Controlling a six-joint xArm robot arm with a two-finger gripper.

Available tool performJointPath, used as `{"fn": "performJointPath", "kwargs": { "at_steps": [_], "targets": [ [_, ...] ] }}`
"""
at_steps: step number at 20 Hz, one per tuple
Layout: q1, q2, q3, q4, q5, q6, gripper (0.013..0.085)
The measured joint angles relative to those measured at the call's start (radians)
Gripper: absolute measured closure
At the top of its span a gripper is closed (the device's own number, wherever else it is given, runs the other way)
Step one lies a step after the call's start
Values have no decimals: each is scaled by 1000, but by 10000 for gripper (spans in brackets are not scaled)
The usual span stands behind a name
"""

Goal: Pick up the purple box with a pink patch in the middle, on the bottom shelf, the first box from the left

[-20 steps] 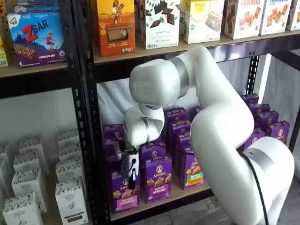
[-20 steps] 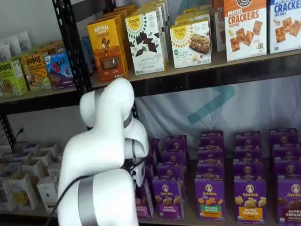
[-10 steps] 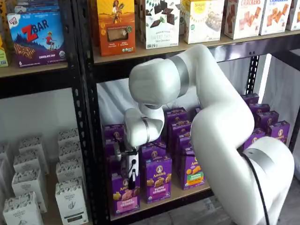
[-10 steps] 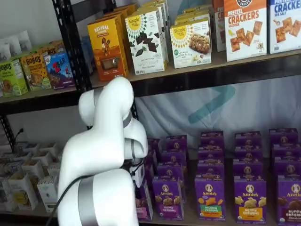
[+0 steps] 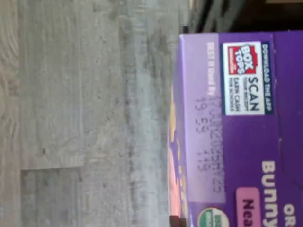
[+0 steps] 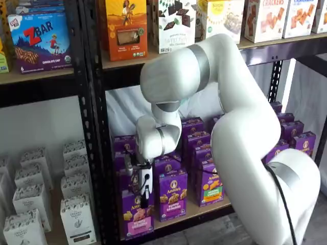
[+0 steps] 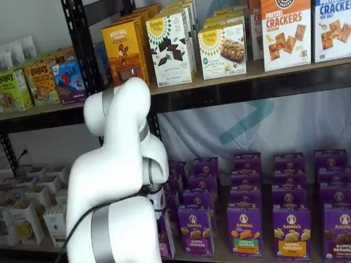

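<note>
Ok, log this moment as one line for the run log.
phase: grasp | gripper: at purple box, closure unclear | box: on bottom shelf, pulled forward of its row | wrist view: box top close up

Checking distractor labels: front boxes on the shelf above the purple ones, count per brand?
As a shelf view shows them:
Revival box: 1
Simple Mills boxes: 2
crackers boxes: 2
Total: 5

Glossy white rounded arm [image 6: 230, 102], grey joint bands, black cable [image 6: 282, 199].
</note>
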Motion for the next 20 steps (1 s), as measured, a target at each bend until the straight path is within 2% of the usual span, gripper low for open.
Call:
{"fn": "performJointPath", "kwargs": {
  "at_steps": [4, 10, 13, 15, 16, 20],
  "targets": [
    [16, -88, 113, 31, -4, -16, 650],
    [32, -252, 309, 61, -60, -31, 650],
    [32, -330, 383, 37, -61, -7, 650],
    [27, -394, 438, -33, -51, 55, 650],
    [26, -421, 458, -47, -42, 67, 650],
    [23, -522, 526, -25, 4, 47, 650]
  ]
}}
